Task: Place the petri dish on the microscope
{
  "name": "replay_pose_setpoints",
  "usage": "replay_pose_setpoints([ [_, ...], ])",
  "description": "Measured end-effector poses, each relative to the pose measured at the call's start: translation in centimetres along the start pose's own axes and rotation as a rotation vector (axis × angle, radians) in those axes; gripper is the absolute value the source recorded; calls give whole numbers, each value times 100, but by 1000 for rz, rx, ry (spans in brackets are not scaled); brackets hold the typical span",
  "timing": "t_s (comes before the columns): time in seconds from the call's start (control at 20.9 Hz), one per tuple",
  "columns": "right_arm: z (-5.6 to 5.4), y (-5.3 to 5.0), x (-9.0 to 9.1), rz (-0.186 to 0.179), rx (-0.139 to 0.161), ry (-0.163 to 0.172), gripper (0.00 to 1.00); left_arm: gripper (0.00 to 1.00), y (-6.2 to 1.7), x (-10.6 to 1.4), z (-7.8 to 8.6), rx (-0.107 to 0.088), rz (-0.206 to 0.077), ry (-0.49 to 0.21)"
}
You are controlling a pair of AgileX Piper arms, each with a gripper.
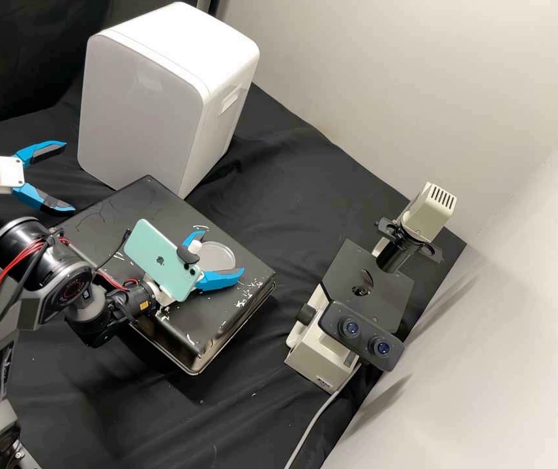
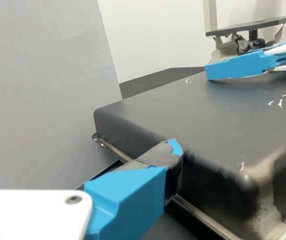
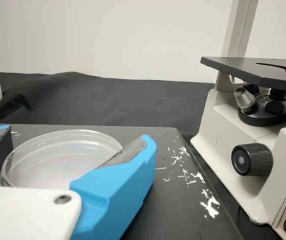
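My right hand is spread open, one blue finger on either side of the petri dish. The dish sits flat on the black box, near the corner that faces the microscope. It's clear thin plastic, so I'd call it light and rigid, slick along the wall, and quick to crack or pop loose. I want the pads square on opposite sides of the rim, low down, with a gentle squeeze and the dish kept level. My left hand hangs open near the box's opposite corner.
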Motion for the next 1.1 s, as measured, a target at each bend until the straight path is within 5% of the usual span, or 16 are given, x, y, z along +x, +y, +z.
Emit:
replay_pose_setpoints([
  [0.33,-5,3,-1,0,13,3,0,100,0,0,-2,-1,0,3],
  [0.62,-14,137,-72,12,26,5,0,100,-5,1,-9,-4,-2,10],
  [1.1,-57,488,-338,121,65,37,0,100,0,7,-10,-5,0,12],
])
